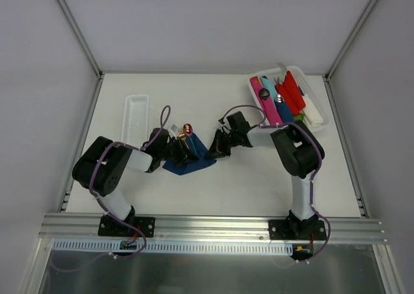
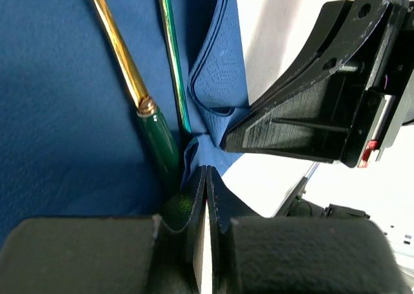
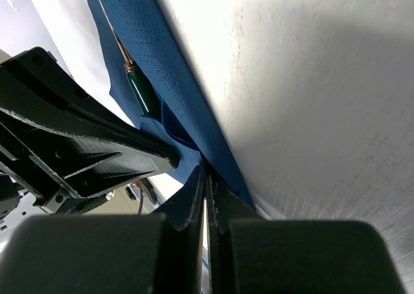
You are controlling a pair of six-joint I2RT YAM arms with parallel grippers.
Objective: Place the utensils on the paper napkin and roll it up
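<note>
The navy paper napkin (image 1: 194, 161) lies crumpled between the two arms, one edge folded up (image 2: 217, 68). On it lie the utensils: one with a gold shaft and dark green handle (image 2: 123, 61), and a slim green-tinted one (image 2: 171, 55) beside it. A shiny copper head (image 1: 188, 128) shows at the napkin's far side. My left gripper (image 2: 206, 172) is shut, its tips pinching a napkin fold beside the green handle. My right gripper (image 3: 208, 172) is shut on the napkin's edge (image 3: 162, 68), close against the left gripper (image 3: 77, 152).
A narrow white tray (image 1: 134, 116) lies at the back left. A clear bin (image 1: 317, 116) of pink, red, blue and white plastic items stands at the back right. The right gripper's body (image 2: 323, 106) sits a little to the right of the left fingers.
</note>
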